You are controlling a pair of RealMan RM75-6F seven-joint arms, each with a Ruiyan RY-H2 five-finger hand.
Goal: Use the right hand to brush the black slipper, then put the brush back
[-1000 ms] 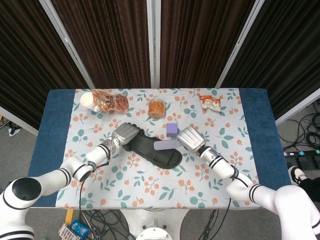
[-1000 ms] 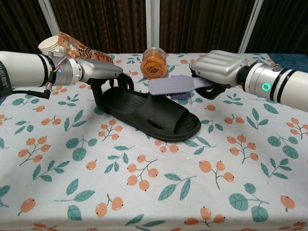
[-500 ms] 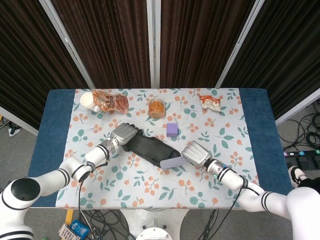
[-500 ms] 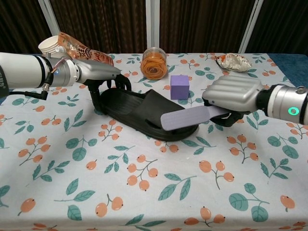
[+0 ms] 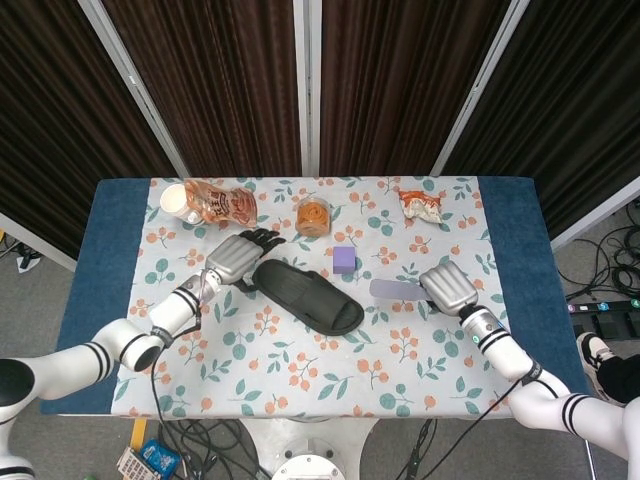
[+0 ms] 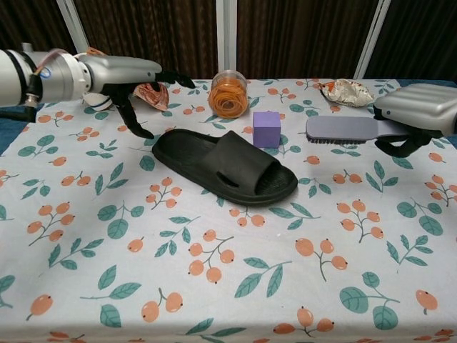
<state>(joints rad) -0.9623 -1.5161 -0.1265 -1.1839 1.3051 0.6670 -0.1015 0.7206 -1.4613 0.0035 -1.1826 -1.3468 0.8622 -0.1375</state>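
The black slipper (image 5: 305, 296) (image 6: 225, 166) lies slantwise mid-table on the floral cloth. My right hand (image 5: 447, 287) (image 6: 418, 108) holds the grey-lilac brush (image 5: 398, 289) (image 6: 341, 128) by its handle. The brush is level, bristles down, right of the slipper and clear of it. Whether the bristles touch the cloth I cannot tell. My left hand (image 5: 238, 258) (image 6: 128, 75) hovers with fingers spread beside the slipper's far left end. It holds nothing and does not touch the slipper.
A purple cube (image 5: 344, 260) (image 6: 266, 128) stands behind the slipper's right end. Along the back are a jar of orange snacks (image 5: 313, 215) (image 6: 228, 93), a snack bag (image 5: 222, 204) with a cup (image 5: 174, 199), and a crumpled packet (image 5: 423, 205) (image 6: 346, 91).
My right hand swept the brush over the slipper, then carried it off to the right. My left hand let go of the slipper's end and lifted away with fingers spread.
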